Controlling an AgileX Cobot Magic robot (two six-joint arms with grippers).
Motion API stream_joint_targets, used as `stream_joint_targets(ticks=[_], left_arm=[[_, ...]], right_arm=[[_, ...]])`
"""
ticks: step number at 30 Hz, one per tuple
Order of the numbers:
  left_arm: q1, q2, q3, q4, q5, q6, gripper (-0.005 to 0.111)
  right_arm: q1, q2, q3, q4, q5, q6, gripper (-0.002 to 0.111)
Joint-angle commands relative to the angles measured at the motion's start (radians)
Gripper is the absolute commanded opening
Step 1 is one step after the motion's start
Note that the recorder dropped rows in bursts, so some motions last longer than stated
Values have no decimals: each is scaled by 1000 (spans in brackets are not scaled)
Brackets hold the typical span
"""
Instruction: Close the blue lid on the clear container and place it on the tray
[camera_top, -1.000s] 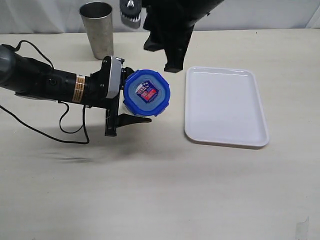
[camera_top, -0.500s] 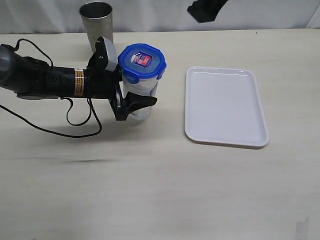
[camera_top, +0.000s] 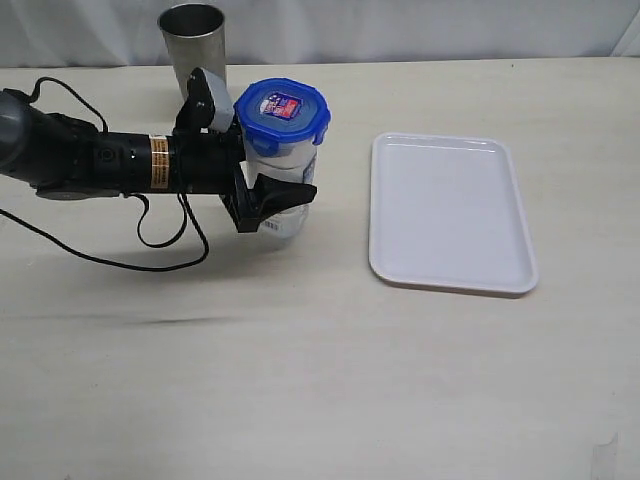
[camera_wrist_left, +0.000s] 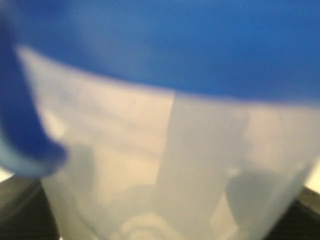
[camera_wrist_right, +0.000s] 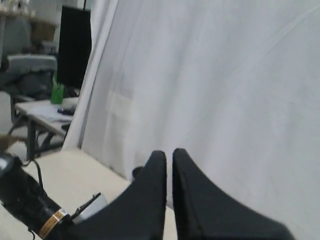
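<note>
The clear container (camera_top: 283, 172) is upright to the left of the tray (camera_top: 450, 215), and the blue lid (camera_top: 282, 108) sits on top of it. My left gripper (camera_top: 279, 185) reaches in from the left and is shut on the container's wall below the lid. One black finger (camera_top: 290, 193) shows in front. The left wrist view is filled by the blurred lid (camera_wrist_left: 175, 45) and the container (camera_wrist_left: 165, 170). My right gripper (camera_wrist_right: 169, 156) is out of the exterior view. It is raised, faces a white curtain, and is shut with nothing in it.
A grey steel cup (camera_top: 195, 55) stands at the back, close behind the left arm (camera_top: 100, 162). The arm's black cable (camera_top: 150, 240) loops over the table on the left. The tray holds nothing.
The left gripper has turned the container from tipped toward the camera to upright. The right arm has lifted out of the exterior view, and its jaws have shut.
</note>
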Motion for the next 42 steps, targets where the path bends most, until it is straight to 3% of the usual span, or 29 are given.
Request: stream_joint_targets(ticks=[1, 12, 18, 42], left_arm=[[-1, -11, -3, -32, -43, -9, 0], [-1, -11, -3, -32, -43, -9, 0], [-1, -11, -3, -32, -42, -5, 0], [-1, -11, -3, -29, -42, -5, 0]], right_arm=[[-6, -193, 156, 7, -135, 76, 5], [-6, -550, 527, 106, -407, 62, 5], [-6, -615, 633, 117, -407, 57, 5], [-6, -618, 668, 117, -352, 85, 5]])
